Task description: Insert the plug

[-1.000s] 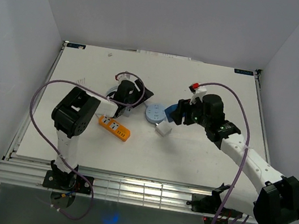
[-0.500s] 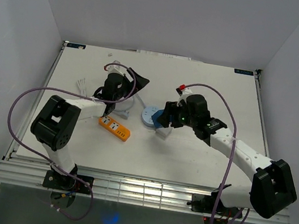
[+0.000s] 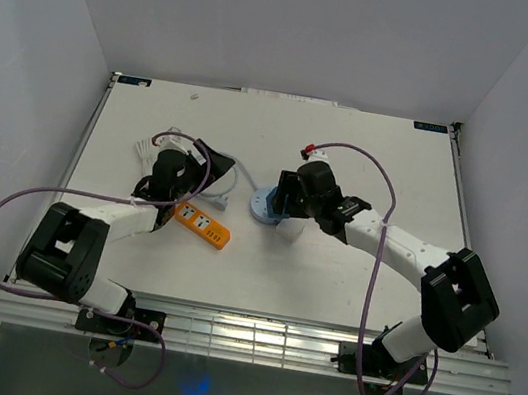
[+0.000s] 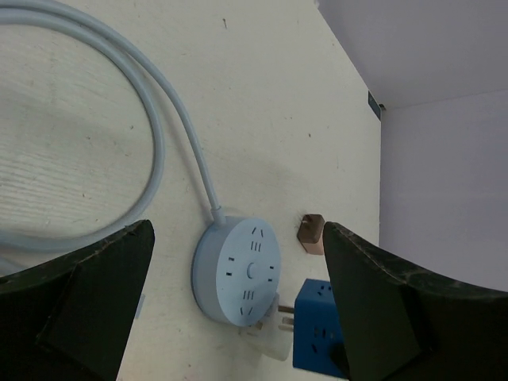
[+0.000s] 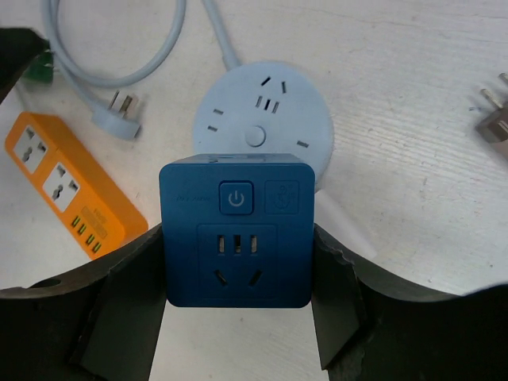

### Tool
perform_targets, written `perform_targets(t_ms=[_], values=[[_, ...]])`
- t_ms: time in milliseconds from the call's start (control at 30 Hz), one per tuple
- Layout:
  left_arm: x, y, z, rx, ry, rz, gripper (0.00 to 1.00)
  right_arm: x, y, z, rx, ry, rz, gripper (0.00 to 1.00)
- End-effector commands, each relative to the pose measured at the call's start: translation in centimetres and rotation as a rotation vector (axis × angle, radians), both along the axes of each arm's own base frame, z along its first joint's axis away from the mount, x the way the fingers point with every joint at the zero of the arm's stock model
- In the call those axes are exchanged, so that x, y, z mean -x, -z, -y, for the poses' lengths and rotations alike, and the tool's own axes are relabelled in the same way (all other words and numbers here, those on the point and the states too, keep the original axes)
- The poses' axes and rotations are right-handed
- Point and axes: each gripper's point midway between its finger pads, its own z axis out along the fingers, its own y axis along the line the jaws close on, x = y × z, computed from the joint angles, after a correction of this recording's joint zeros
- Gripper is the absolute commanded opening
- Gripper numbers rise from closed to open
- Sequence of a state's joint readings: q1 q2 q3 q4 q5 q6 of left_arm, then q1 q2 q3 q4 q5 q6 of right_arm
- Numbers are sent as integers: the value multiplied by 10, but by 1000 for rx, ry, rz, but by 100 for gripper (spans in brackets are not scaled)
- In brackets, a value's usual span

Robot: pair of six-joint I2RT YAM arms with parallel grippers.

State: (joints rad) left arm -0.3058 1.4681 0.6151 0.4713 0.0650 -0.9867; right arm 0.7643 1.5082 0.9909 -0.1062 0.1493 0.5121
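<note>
White tabletop (image 3: 330, 290) between pale walls (image 3: 274, 17); left claw (image 4: 238, 238) wide apart, right claw (image 5: 236, 238) tight around blue cube adapter (image 5: 236, 266).

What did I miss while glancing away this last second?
The left gripper drew left, away from the round socket, jaws open and empty. The right gripper carried the blue cube socket left, toward the round socket. The round socket and orange power strip stayed put; the right grip held.

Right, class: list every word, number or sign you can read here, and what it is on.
No words or numbers can be read.
Power sign: on a button of the blue cube socket.
Faint lettering beside it: too blurred.
Far corner stickers: too small.
</note>
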Motion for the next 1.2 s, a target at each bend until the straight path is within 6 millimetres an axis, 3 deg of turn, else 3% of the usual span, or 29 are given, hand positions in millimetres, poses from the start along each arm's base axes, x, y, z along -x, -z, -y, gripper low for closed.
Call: perform_targets(t_ms=[0, 167, 233, 367, 467, 1167], values=[[7, -27, -13, -32, -35, 103, 98, -26, -23, -1, -6, 136, 48, 8], [18, -30, -29, -91, -83, 149, 98, -29, -16, -14, 0, 154, 18, 8], [27, -17, -32, -98, -81, 134, 98, -30, -12, -19, 4, 155, 10, 8], [35, -10, -32, -82, -74, 159, 98, -28, -9, -28, 24, 153, -5, 8], [34, -19, -31, -89, -65, 187, 98, -26, -7, -31, 33, 173, -11, 8], [35, -18, -36, -98, -92, 172, 98, -18, 16, -22, 147, 343, -110, 8]])
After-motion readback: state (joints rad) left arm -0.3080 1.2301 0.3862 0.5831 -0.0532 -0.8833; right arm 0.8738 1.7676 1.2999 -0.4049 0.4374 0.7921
